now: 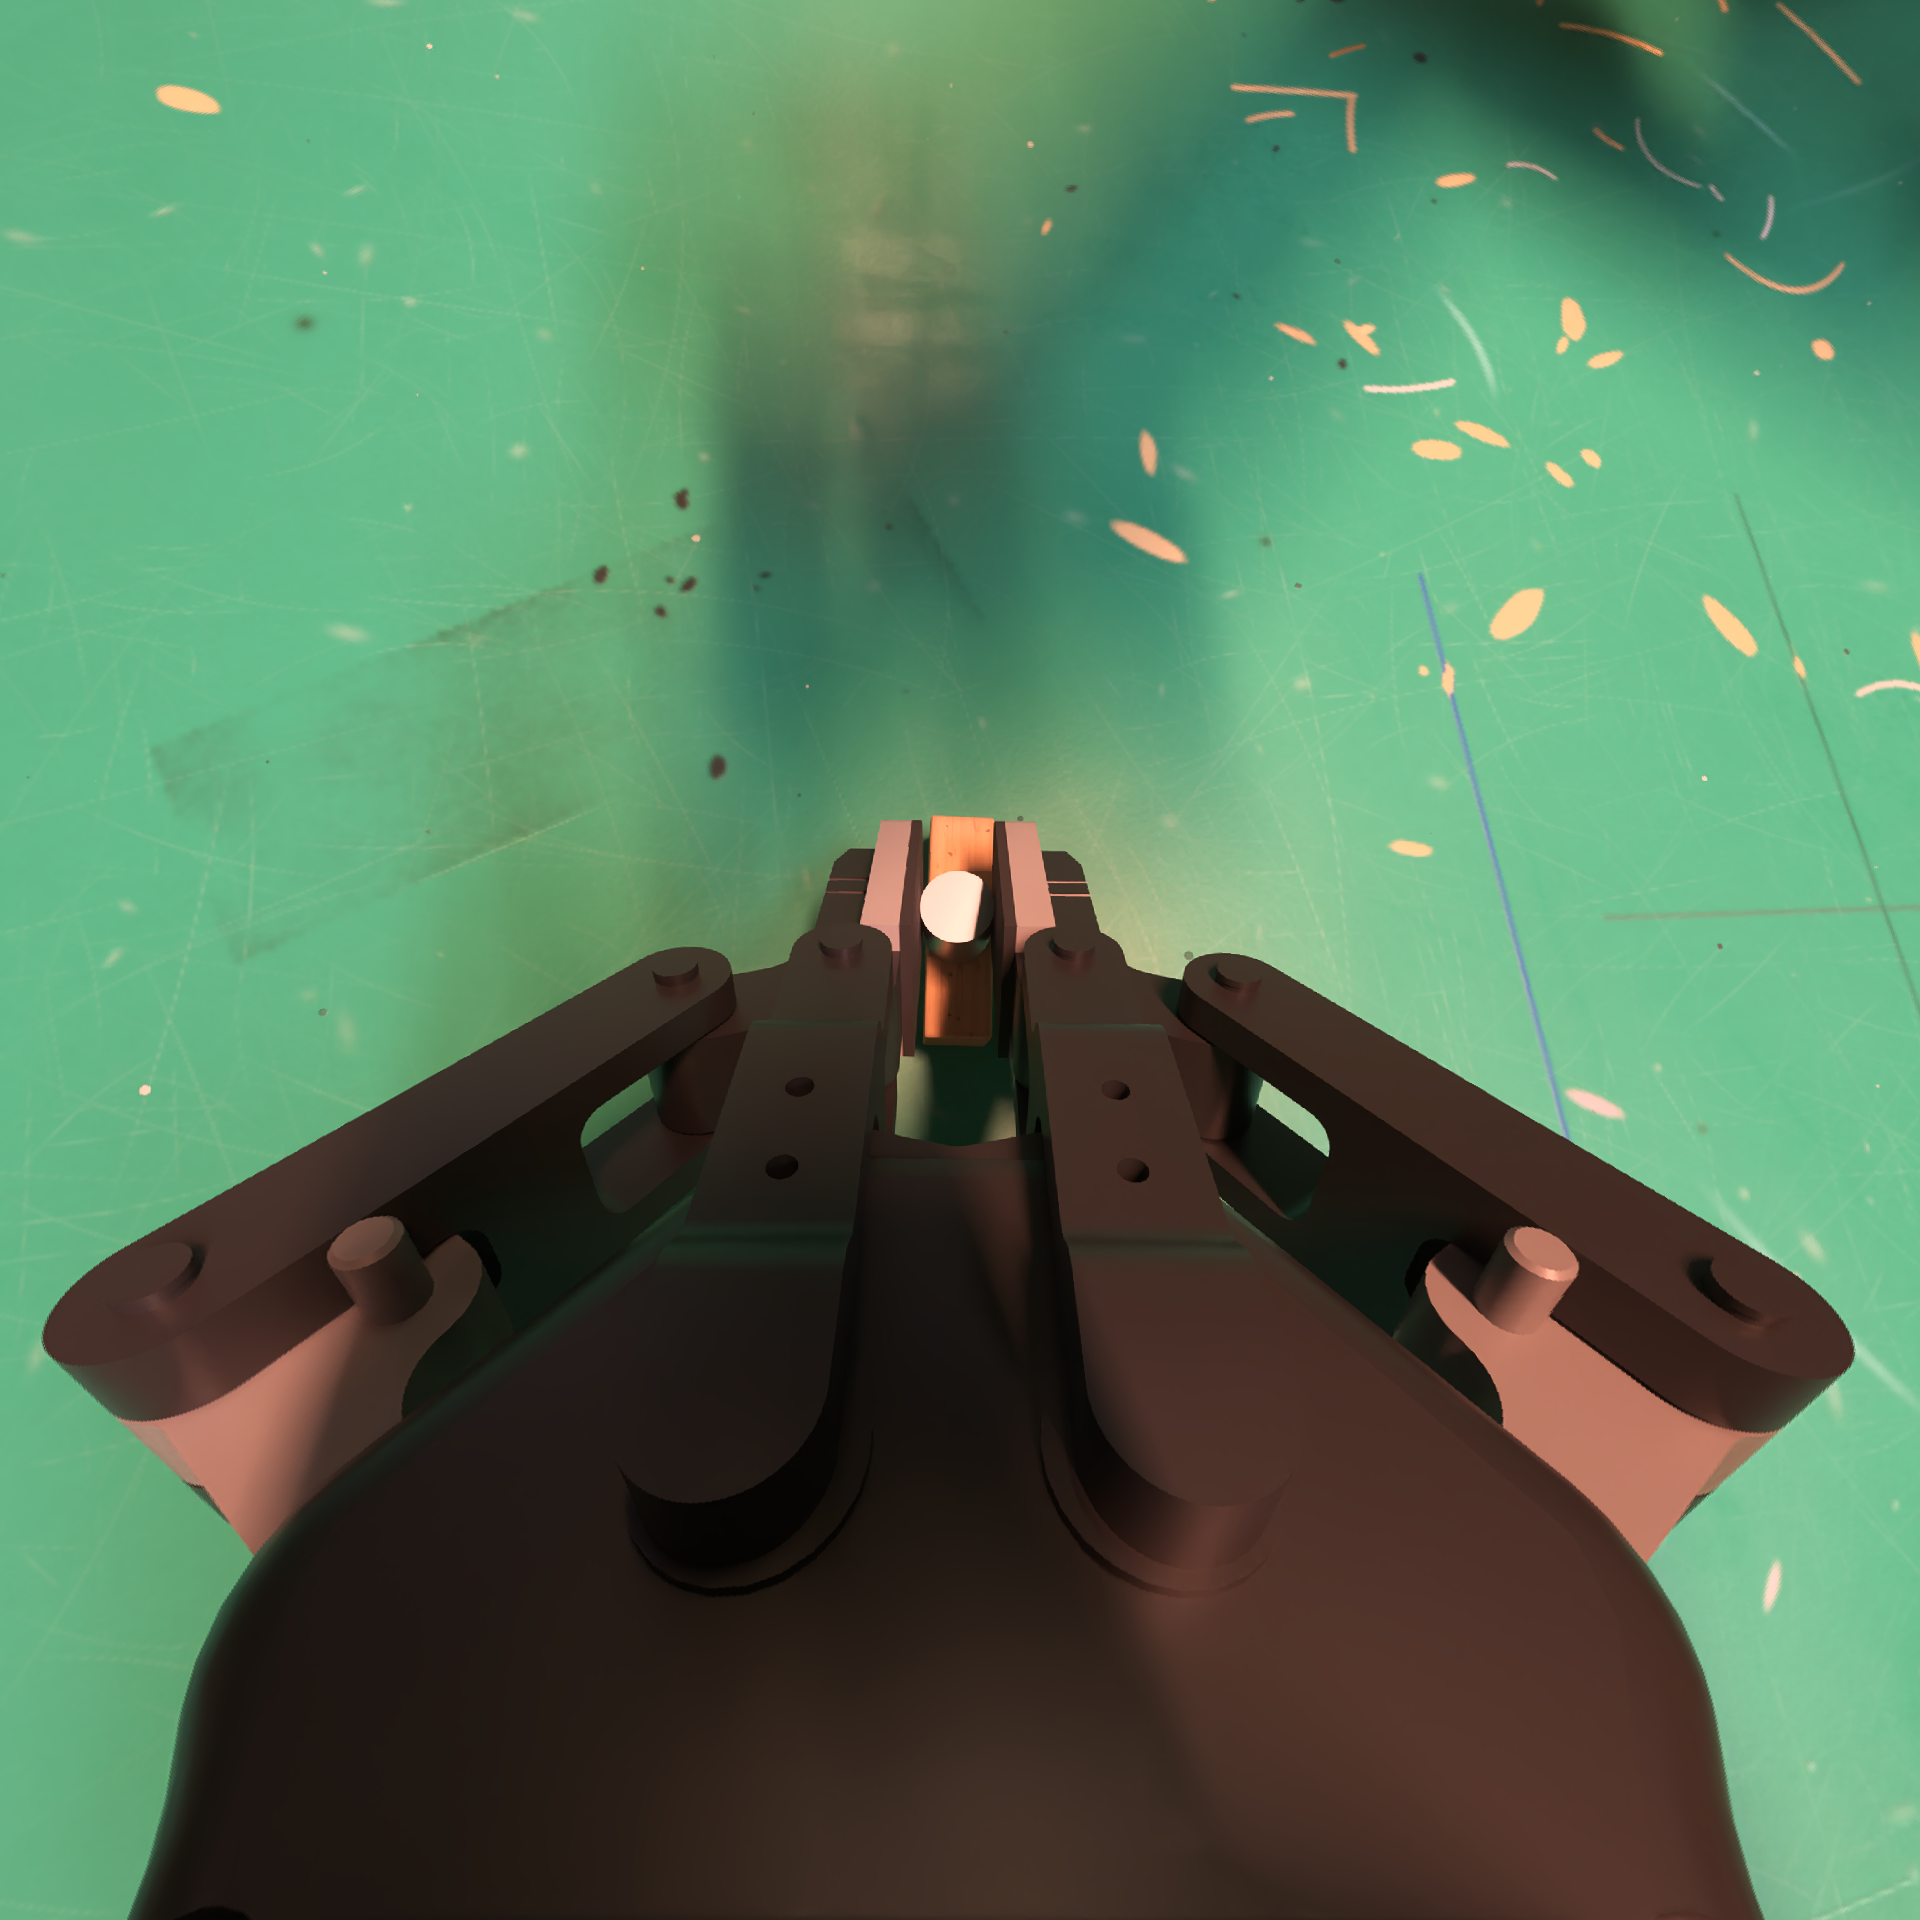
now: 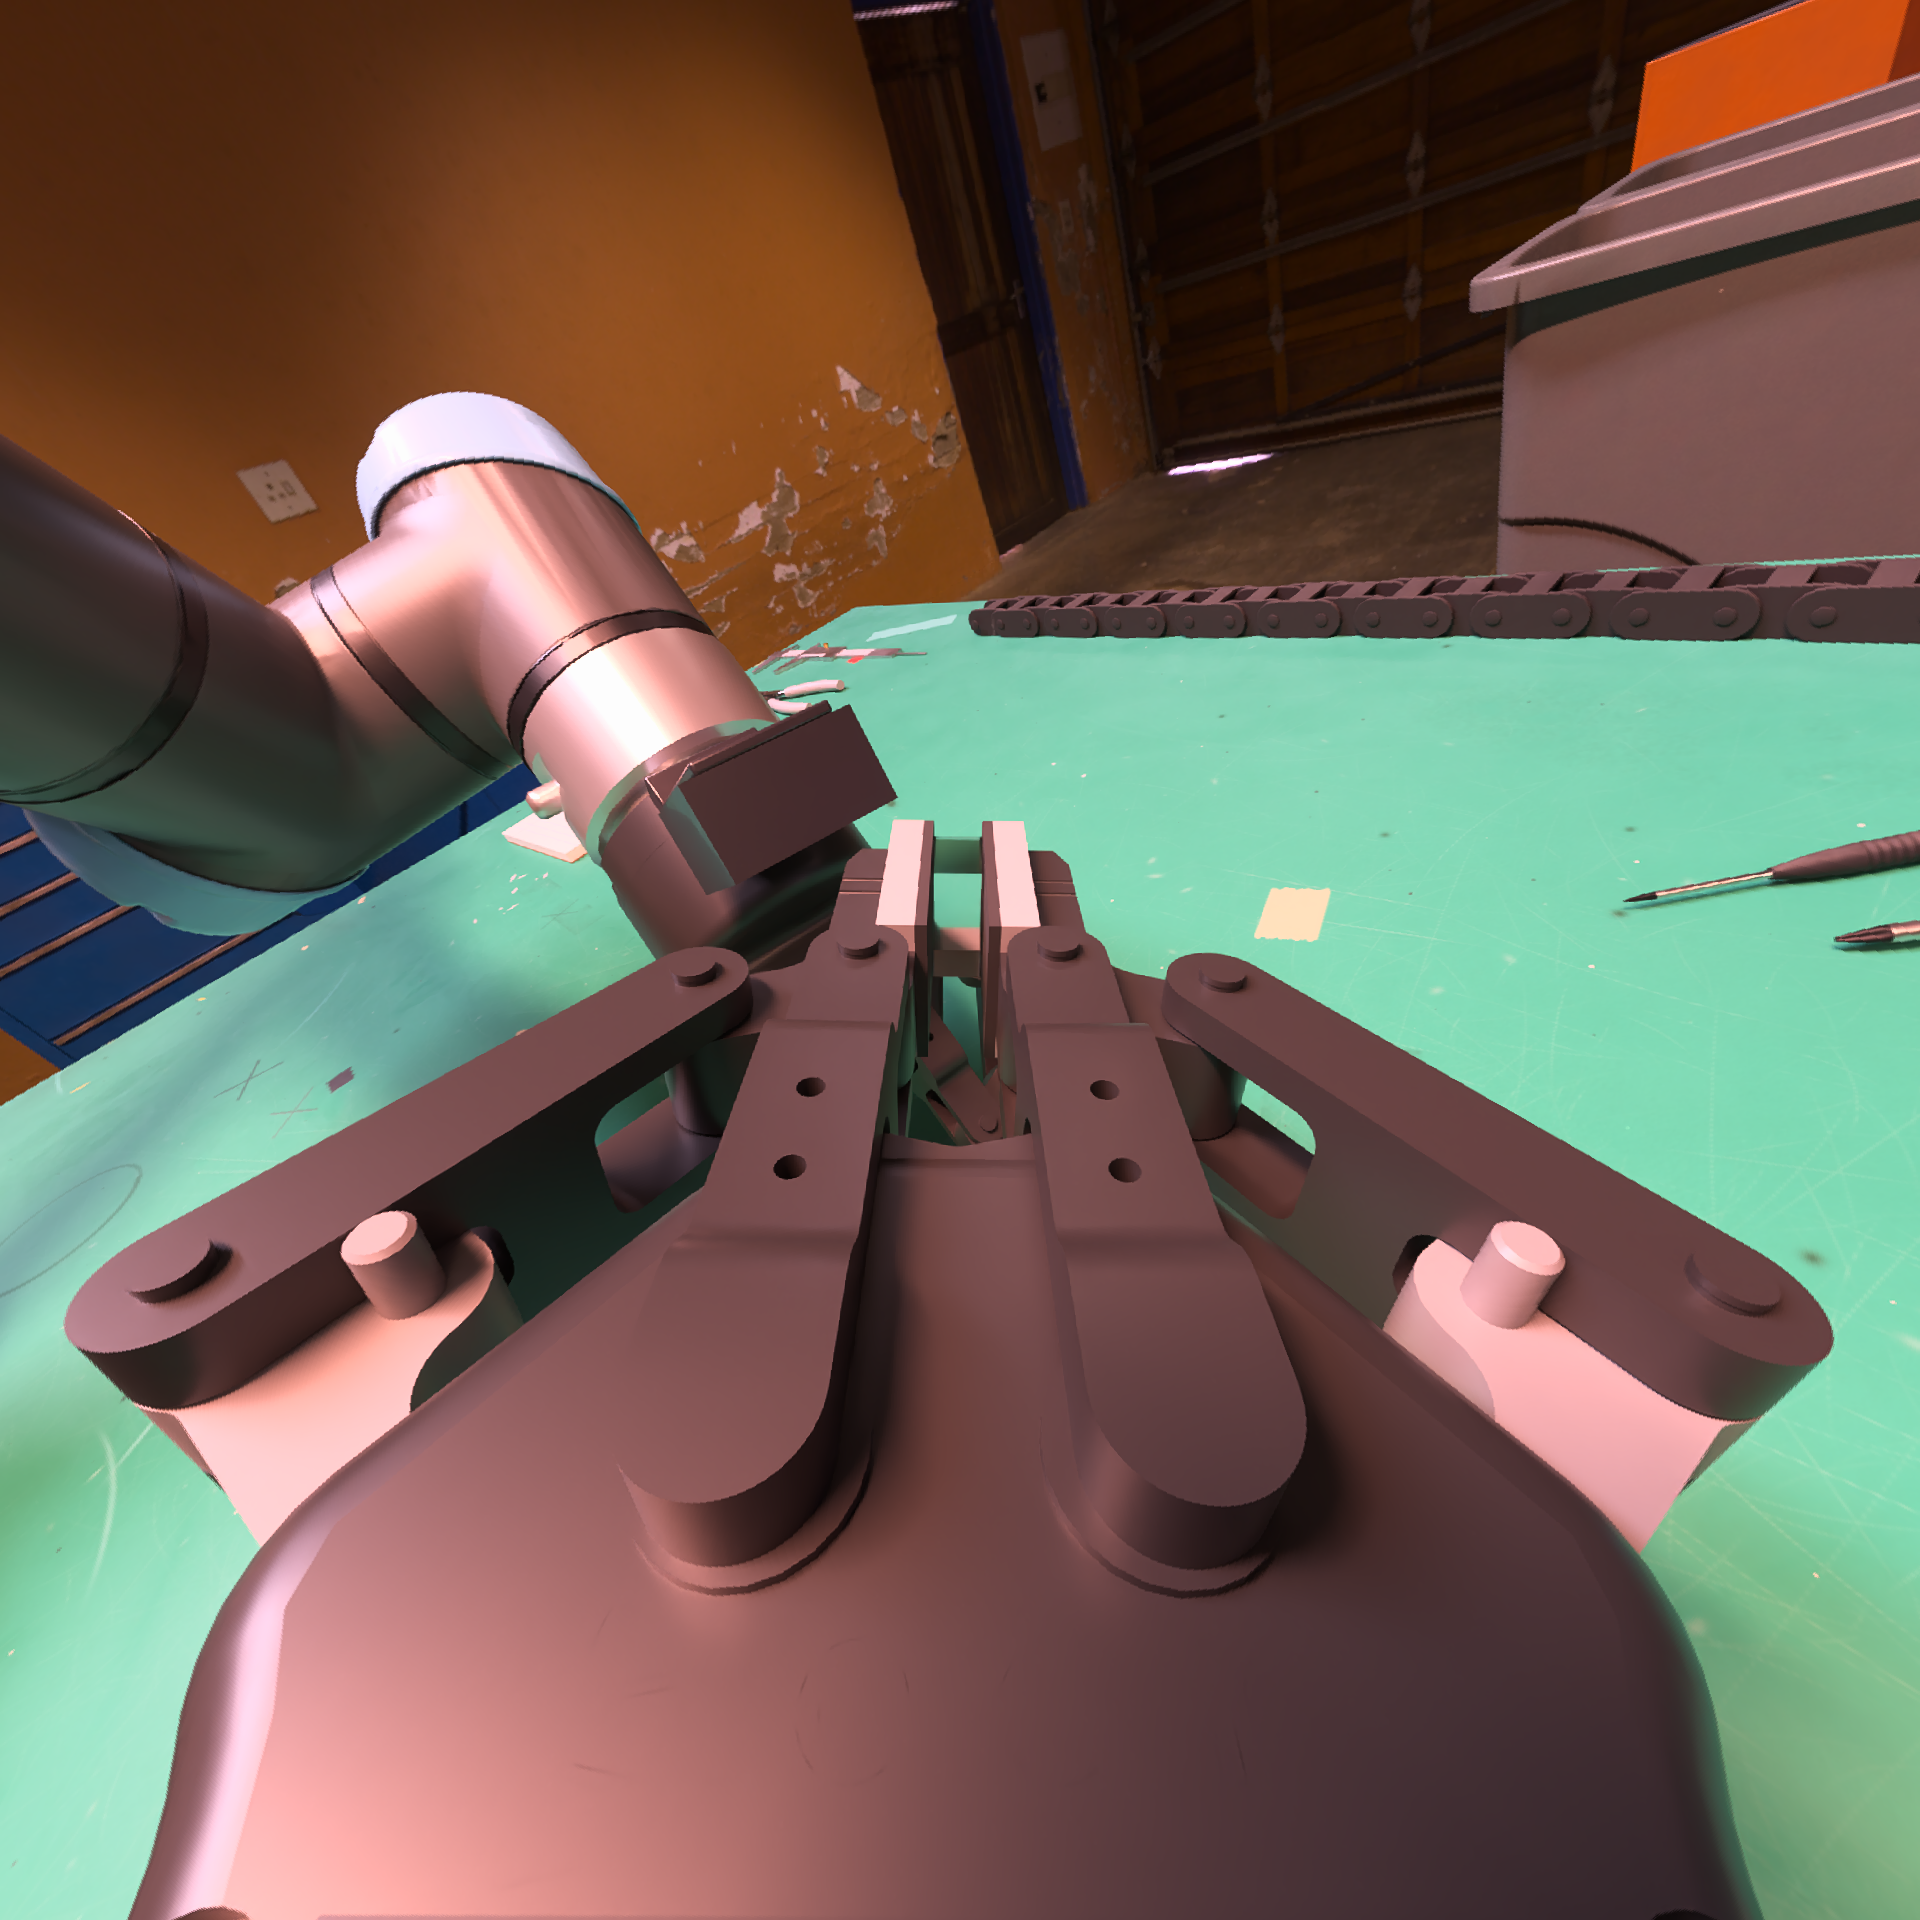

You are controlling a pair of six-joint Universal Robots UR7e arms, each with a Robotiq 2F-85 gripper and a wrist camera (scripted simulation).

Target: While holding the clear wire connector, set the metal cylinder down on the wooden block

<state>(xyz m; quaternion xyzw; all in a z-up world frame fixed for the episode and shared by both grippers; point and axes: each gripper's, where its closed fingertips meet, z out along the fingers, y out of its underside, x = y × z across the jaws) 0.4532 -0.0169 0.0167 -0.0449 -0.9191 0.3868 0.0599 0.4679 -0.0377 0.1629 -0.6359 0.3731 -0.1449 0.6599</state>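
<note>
In the left wrist view my left gripper (image 1: 958, 847) points straight down at the green mat and is shut on the metal cylinder (image 1: 954, 906), whose pale round end shows between the pads. The wooden block (image 1: 954, 1000) lies directly below the cylinder, seen through the finger gap; I cannot tell whether they touch. In the right wrist view my right gripper (image 2: 956, 844) is shut on the clear wire connector (image 2: 956, 956), a faint see-through piece between the pads, held above the mat. The left arm (image 2: 561, 665) reaches down just beyond my right fingers.
The green mat (image 2: 1455, 1039) has a black cable chain (image 2: 1455, 608) along its far edge. Two screwdrivers (image 2: 1787, 871) lie at the right, a tan tape scrap (image 2: 1291, 914) nearer. A grey bin (image 2: 1714, 343) stands at the far right. Small parts (image 2: 821, 686) lie behind the left arm.
</note>
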